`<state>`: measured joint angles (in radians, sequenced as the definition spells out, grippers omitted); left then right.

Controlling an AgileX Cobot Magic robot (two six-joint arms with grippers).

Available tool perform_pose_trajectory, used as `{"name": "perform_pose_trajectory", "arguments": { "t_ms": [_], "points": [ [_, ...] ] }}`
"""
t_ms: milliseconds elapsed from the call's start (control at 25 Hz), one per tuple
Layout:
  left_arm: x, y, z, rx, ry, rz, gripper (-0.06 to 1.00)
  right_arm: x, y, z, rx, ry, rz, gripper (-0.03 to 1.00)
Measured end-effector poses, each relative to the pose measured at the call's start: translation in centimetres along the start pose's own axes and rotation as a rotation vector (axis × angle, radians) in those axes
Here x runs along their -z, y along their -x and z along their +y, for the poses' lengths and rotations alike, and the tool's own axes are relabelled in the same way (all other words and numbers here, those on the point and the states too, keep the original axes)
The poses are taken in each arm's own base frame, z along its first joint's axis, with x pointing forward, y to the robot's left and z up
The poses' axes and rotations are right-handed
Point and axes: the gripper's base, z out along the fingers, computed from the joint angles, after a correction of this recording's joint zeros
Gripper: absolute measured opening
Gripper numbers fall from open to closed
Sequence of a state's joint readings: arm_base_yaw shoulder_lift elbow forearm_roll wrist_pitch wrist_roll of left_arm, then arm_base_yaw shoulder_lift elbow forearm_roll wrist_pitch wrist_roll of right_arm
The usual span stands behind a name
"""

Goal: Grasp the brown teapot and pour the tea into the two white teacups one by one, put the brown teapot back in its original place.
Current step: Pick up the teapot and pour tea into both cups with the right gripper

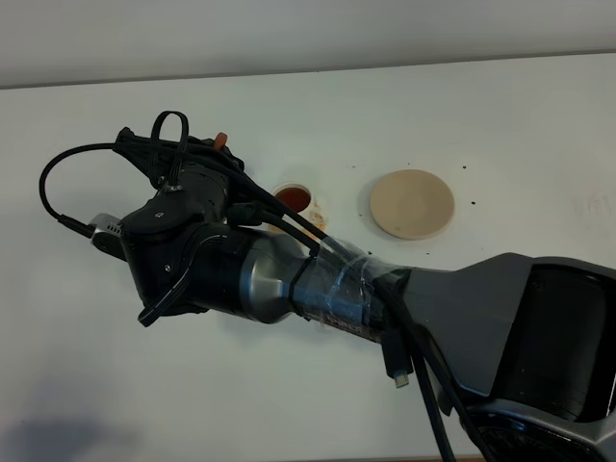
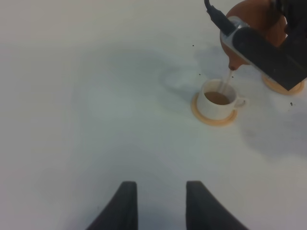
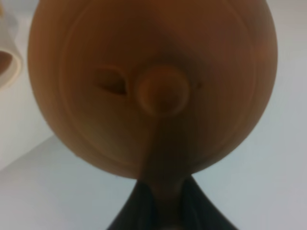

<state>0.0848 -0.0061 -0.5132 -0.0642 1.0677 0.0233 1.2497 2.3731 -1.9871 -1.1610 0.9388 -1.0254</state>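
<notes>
Brown teapot (image 2: 254,18) tilted, tea (image 2: 226,85) streaming into white teacup (image 2: 210,105)

One brown teapot (image 2: 256,14) sits in the right pincer (image 3: 163,211). Two white teacups stand on the surface (image 2: 96,96): the first teacup (image 2: 218,98) ahead of the left pincer (image 2: 160,203), the second teacup (image 1: 295,199) just beside the right pincer's wrist. Two orange coasters show, the first coaster (image 2: 213,120) under the first teacup and the second coaster (image 2: 283,90) half hidden behind the right pincer, plus one beige disc (image 1: 412,204) apart from both pincers.
</notes>
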Motion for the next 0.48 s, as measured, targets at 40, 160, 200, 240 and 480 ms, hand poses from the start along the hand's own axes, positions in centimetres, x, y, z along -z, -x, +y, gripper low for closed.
{"name": "perform_pose_trajectory", "arguments": {
  "t_ms": [40,160,200,240,480],
  "points": [
    [0.00,0.00,0.00,0.000,0.000,0.000,0.25,-0.02,0.01,0.01,0.003,0.000,0.002,0.09],
    [0.00,0.00,0.00,0.000,0.000,0.000,0.25,-0.06,0.01,0.00,0.008,-0.003,0.007,0.09],
    [0.00,0.00,0.00,0.000,0.000,0.000,0.25,-0.05,0.00,-0.01,0.010,-0.003,0.008,0.09],
    [0.00,0.00,0.00,0.000,0.000,0.000,0.25,-0.05,-0.02,-0.02,0.012,-0.005,0.011,0.09],
    [0.00,0.00,0.00,0.000,0.000,0.000,0.25,-0.14,0.07,0.01,0.025,-0.005,0.014,0.09]
  ]
}}
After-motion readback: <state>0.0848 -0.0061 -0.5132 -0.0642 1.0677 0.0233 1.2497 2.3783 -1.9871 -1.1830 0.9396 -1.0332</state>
